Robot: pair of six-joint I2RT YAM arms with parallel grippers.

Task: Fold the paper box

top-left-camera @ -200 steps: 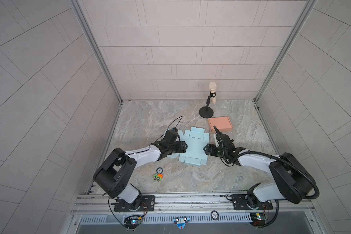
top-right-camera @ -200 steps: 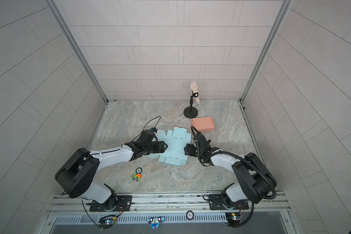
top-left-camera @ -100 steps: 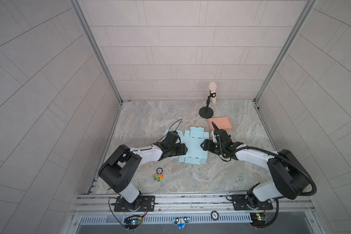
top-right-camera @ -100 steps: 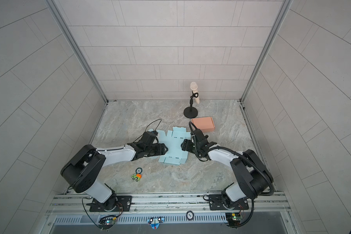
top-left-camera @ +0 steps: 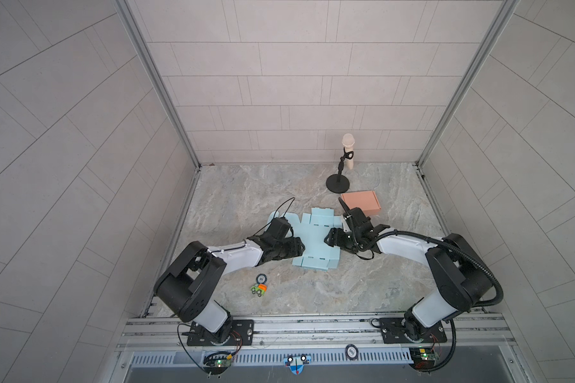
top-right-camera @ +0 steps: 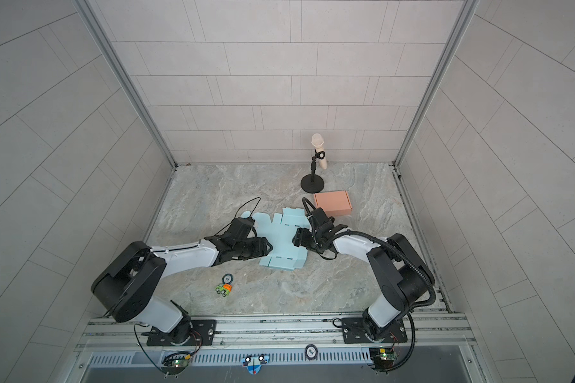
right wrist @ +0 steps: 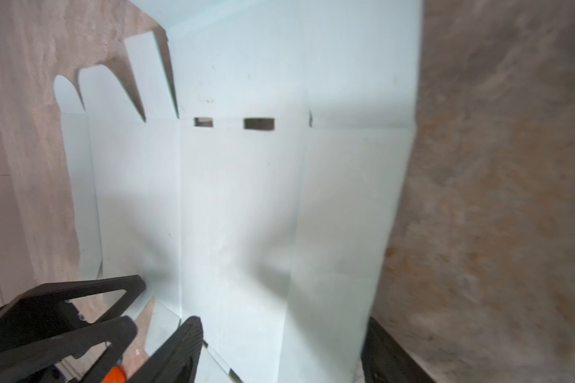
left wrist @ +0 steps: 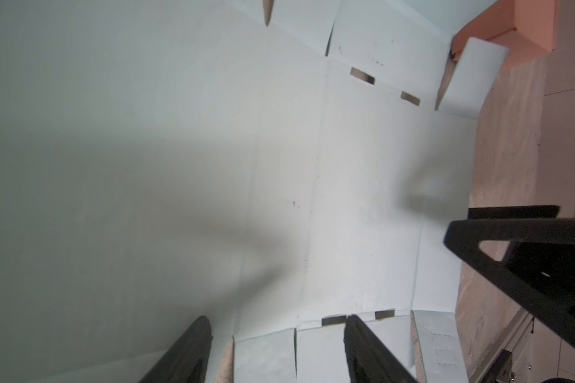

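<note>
A light blue paper box [top-left-camera: 316,238] [top-right-camera: 281,240] lies unfolded and flat on the marble table, flaps and slots showing. My left gripper [top-left-camera: 298,248] [top-right-camera: 268,247] lies low at its left edge, jaws open. In the left wrist view the left gripper [left wrist: 276,335] straddles two small side flaps of the paper box [left wrist: 346,199]. My right gripper [top-left-camera: 329,237] [top-right-camera: 296,237] reaches over the right edge, open. In the right wrist view the right gripper [right wrist: 279,338] spans an outer panel of the paper box [right wrist: 239,199], with nothing pinched.
A closed salmon box [top-left-camera: 361,206] [top-right-camera: 332,205] [left wrist: 518,33] sits just behind the right gripper. A microphone stand [top-left-camera: 338,182] stands behind it. A small toy car [top-left-camera: 259,289] and a round token [top-left-camera: 261,278] lie toward the front left. Tiled walls enclose three sides.
The right gripper has moved left, from beside the blank onto its right edge. The left gripper has shifted slightly toward the front along the left edge. The blank has stayed flat.
</note>
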